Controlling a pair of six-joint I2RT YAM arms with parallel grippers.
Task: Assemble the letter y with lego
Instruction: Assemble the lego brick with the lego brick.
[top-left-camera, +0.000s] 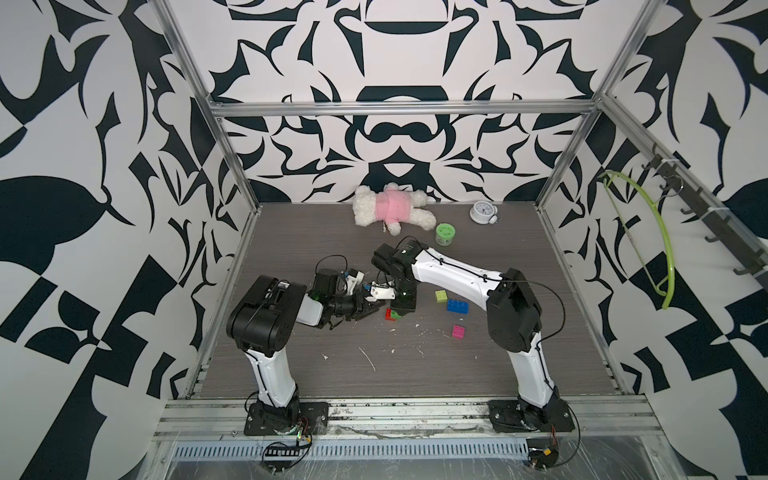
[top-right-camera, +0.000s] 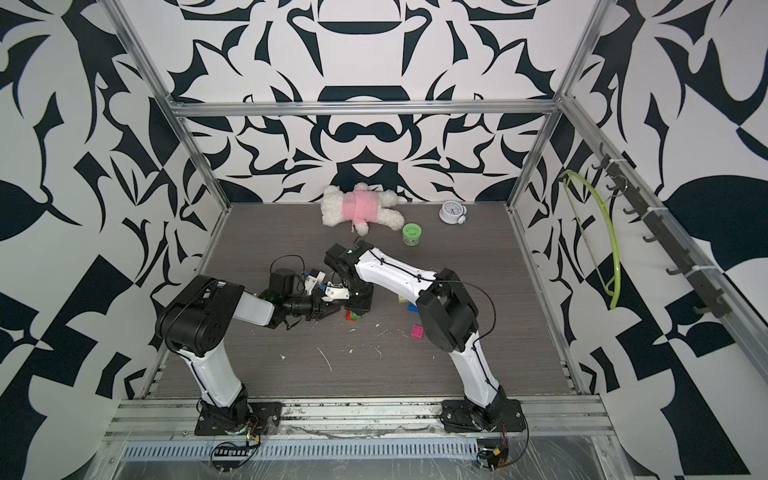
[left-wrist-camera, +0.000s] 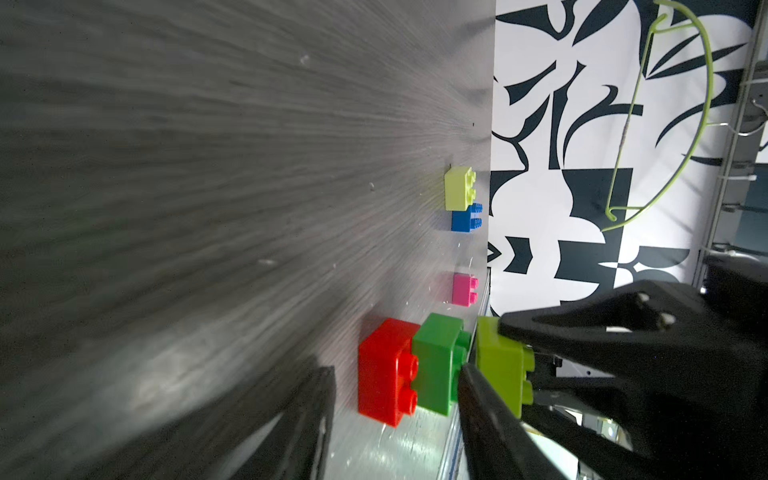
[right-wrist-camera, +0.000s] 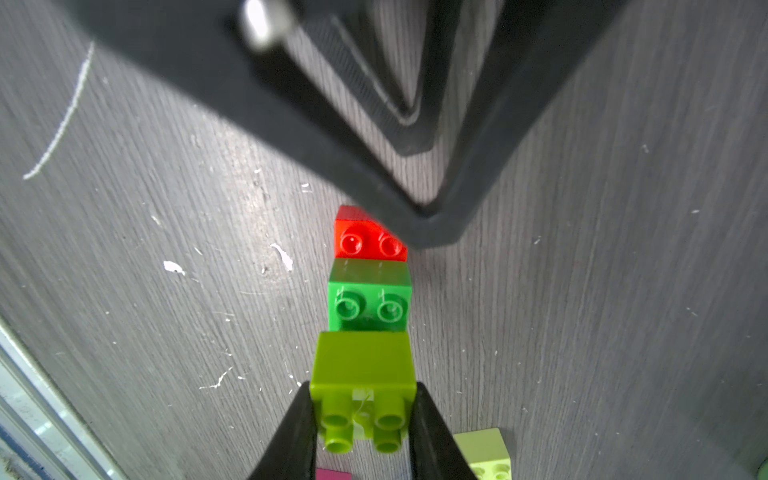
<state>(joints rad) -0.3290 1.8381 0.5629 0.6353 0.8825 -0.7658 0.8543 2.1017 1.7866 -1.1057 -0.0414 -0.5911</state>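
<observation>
My right tool pinches a yellow-green brick just beside the green brick and red brick on the surface, while my left tool hovers partly spread, empty, near the red one.

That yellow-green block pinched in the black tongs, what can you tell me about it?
The yellow-green brick is a small square block of glossy plastic with four round studs on top. The right gripper is shut on it, one black finger on each side. It is held studs up over the green brick, which sits stepped on a red brick. Whether it is pressed home cannot be told.
</observation>
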